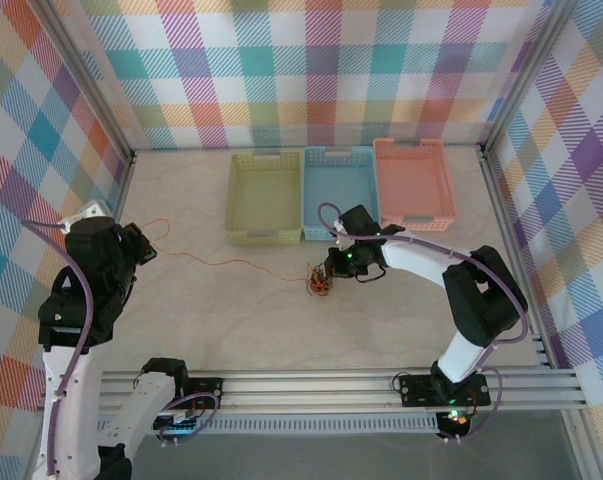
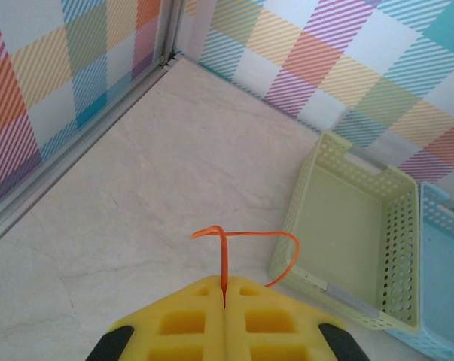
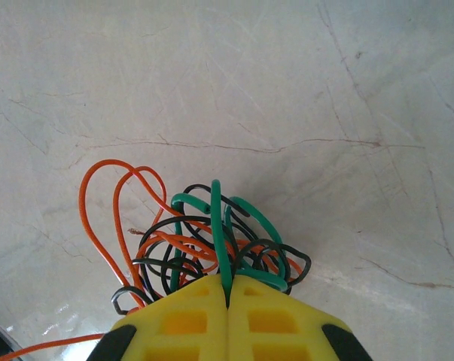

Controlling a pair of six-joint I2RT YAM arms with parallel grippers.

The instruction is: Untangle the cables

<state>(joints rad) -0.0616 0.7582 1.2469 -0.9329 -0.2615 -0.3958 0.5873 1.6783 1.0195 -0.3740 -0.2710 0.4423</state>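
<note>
A pale marbled tabletop (image 1: 231,320) sits inside pastel plaid walls (image 1: 311,70). Off the front right corner of the perforated yellow-green plastic basket (image 1: 264,196), the closed right gripper (image 3: 228,289) pinches a knot of thin orange, green and black cables (image 3: 211,241). Left of the basket, the closed left gripper (image 2: 224,289) clamps one orange strand (image 2: 223,256) leading from the knot.
</note>
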